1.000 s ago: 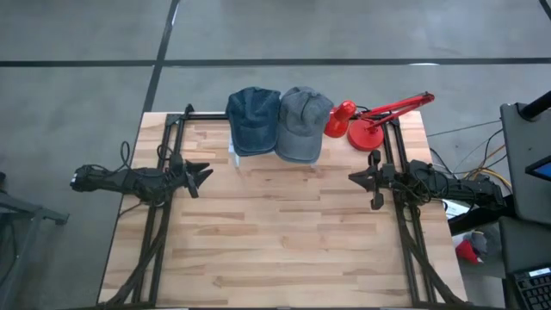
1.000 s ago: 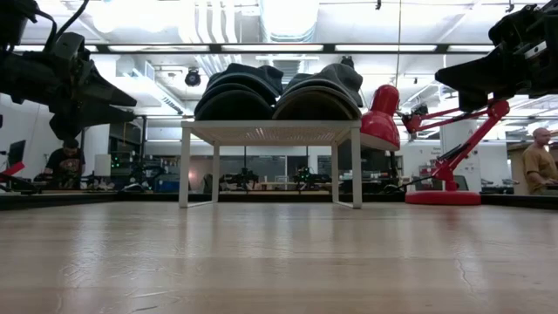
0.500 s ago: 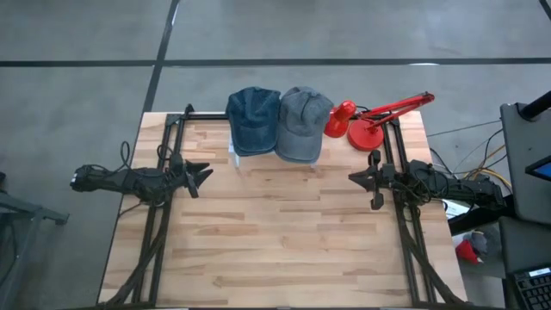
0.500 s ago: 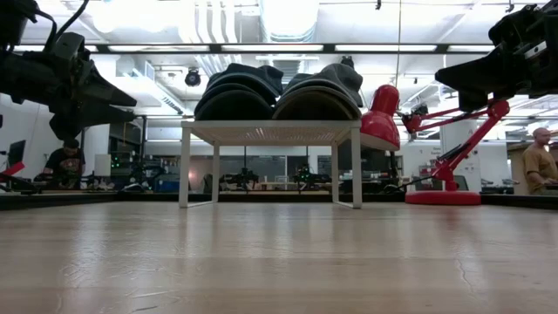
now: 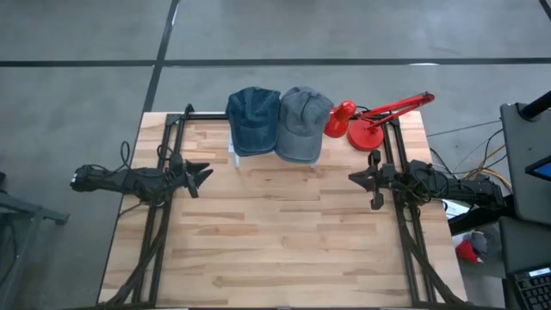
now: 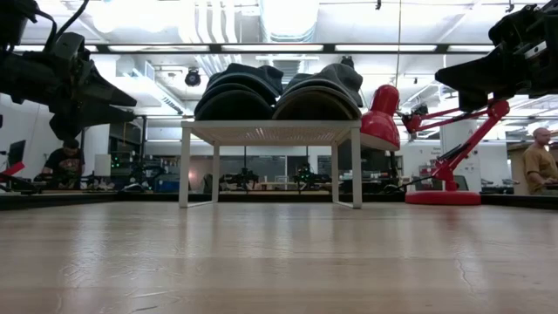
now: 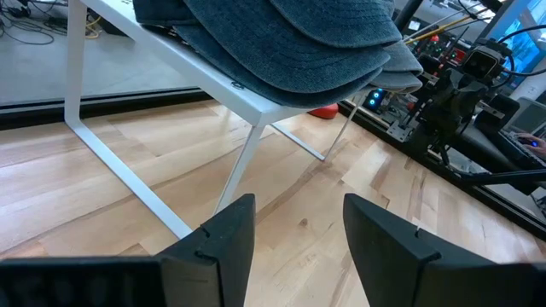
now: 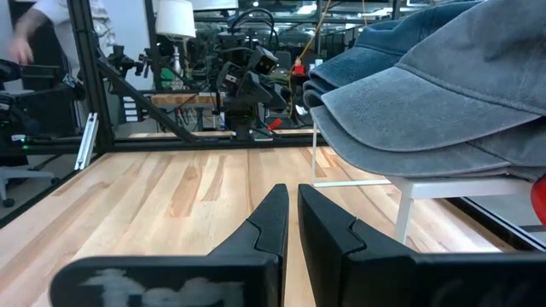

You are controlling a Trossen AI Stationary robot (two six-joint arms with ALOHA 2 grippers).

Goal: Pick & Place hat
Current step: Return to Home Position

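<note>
Two stacks of caps rest side by side on a small white rack [image 6: 270,133] at the table's far edge: blue denim caps [image 5: 252,119] on the left and grey caps [image 5: 303,122] on the right, brims toward the near side. In the left wrist view the blue caps sit on the rack above the wood. In the right wrist view the grey caps fill the upper corner. My left gripper [image 5: 203,173] hovers open at the table's left side, away from the caps. My right gripper [image 5: 357,178] hovers shut at the right side.
A red desk lamp [image 5: 372,120] stands at the far right corner, its head next to the grey caps. Black frame rails [image 5: 164,198] run along both sides of the table. Bare wood [image 5: 284,232] lies between the arms. People show in the room beyond.
</note>
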